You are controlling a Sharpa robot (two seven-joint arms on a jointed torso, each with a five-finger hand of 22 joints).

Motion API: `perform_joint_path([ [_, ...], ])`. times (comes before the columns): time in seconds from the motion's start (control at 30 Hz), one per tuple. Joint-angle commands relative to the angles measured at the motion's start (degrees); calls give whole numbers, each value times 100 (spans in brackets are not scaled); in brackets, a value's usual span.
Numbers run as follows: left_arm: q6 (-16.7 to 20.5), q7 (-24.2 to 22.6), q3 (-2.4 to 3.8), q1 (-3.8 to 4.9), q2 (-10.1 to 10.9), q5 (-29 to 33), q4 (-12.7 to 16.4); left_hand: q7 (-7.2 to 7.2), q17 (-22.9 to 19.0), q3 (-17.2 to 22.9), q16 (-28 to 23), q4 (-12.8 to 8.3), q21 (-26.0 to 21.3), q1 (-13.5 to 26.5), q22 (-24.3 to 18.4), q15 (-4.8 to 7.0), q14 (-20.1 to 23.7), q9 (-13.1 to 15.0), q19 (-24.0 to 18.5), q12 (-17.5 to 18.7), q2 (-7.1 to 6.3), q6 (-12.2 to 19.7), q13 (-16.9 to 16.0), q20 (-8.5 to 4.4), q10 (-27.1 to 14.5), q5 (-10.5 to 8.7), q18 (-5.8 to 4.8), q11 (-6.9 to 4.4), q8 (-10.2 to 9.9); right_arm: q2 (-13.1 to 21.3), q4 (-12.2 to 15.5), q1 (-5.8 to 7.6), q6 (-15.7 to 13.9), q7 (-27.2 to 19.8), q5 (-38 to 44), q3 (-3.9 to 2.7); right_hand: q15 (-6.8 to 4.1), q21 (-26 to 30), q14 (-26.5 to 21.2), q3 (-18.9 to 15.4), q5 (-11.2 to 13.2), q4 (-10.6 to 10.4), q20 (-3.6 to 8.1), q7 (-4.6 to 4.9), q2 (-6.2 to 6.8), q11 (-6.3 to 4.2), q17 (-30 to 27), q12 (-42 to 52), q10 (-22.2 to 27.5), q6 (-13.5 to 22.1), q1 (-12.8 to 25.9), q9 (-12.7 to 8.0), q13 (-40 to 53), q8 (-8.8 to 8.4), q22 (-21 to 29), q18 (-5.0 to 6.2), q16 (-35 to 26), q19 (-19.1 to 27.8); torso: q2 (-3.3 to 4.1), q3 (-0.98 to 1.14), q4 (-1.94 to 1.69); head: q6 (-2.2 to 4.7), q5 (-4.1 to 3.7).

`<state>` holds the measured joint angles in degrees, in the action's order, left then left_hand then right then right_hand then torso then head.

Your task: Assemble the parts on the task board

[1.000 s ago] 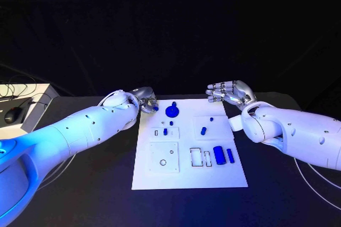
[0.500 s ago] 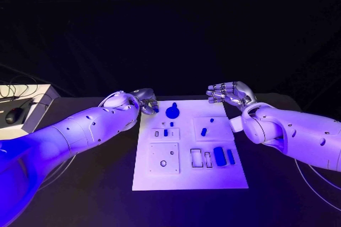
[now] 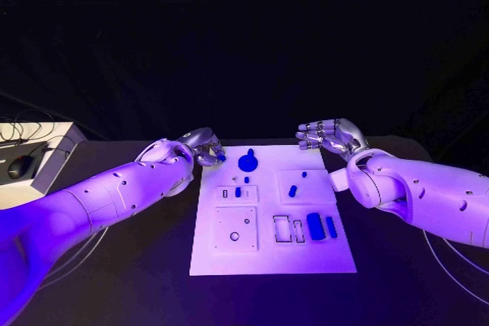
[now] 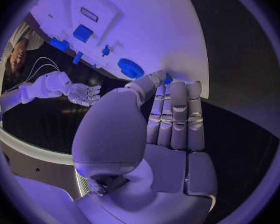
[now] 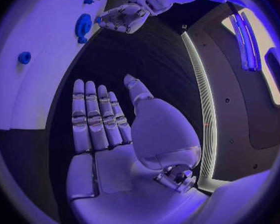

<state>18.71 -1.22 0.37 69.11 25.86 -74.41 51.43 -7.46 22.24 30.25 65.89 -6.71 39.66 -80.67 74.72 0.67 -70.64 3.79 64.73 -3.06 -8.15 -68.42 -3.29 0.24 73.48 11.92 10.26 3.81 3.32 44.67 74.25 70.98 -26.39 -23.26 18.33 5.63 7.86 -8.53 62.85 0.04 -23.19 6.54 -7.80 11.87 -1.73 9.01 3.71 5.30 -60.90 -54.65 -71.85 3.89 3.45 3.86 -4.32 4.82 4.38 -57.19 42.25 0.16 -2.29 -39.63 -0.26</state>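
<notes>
Board (image 3: 273, 259) mid black table (image 3: 133, 283), no readable writing; blue parts (image 3: 315, 224) on it. Left hand (image 3: 204, 147) at board's far-left corner, right hand (image 3: 328, 134) far-right. Left wrist: thumb and fingertips pinch small blue part, by round part (image 4: 130, 67). Right wrist: hand (image 5: 102, 129) flat, spread, empty.

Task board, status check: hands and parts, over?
Left hand nearly closed around a small blue part at the board's far left corner, beside the round blue part. Right hand open, holding nothing, off the far right corner. Task board otherwise unobstructed; blue parts on it.

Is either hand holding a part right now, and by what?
Yes. The left hand pinches a small blue part between thumb and fingertips; the right hand is flat and empty.
</notes>
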Motion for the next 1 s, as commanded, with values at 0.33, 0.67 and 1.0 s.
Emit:
perform_joint_path([
  [0.33, 629, -748, 201, -89, 346, 1761, 507, -51, 256, -6, -156, -38, 68, -21, -39, 3, -31, -8, -8, -27, 75, 43, -15, -3, 41, 33, 134, 14, 23, 7, 3, 1, 101, -32, 56, -2, 2, -21, 43, 67, -23, 3, 12, -5, 9, -12, 5, -42, -65, -53, 48, -2, -5, -11, 0, -20, -34, -58, 8, -1, -1, 5, 12],
  [0.67, 393, -752, 292, -173, 595, 2575, 838, -57, 292, -44, -168, -29, 66, -22, -47, -4, -10, -8, -27, -26, 81, 59, -15, -5, 16, 34, 121, 21, 24, 13, 10, 1, 202, 68, 166, -2, -3, -24, 52, 78, -21, 6, 13, -7, 8, -16, 4, -43, -73, -59, 47, -3, -5, -12, 0, -21, -34, -62, 8, 4, 2, 6, 36],
  [1.0, 248, -784, 405, -356, 917, 3238, 1333, -61, 326, -61, -173, -27, 69, -33, -52, -6, 6, -9, -42, -26, 87, 69, -15, -14, 5, 37, 107, 25, 22, -5, 87, 0, 482, 429, 612, -2, -106, -149, 324, 187, -15, 20, 101, -66, -19, -100, 38, -8, -275, -180, 54, -2, -6, -10, -48, 8, 38, -244, 3, 7, 1, 28, 49],
])
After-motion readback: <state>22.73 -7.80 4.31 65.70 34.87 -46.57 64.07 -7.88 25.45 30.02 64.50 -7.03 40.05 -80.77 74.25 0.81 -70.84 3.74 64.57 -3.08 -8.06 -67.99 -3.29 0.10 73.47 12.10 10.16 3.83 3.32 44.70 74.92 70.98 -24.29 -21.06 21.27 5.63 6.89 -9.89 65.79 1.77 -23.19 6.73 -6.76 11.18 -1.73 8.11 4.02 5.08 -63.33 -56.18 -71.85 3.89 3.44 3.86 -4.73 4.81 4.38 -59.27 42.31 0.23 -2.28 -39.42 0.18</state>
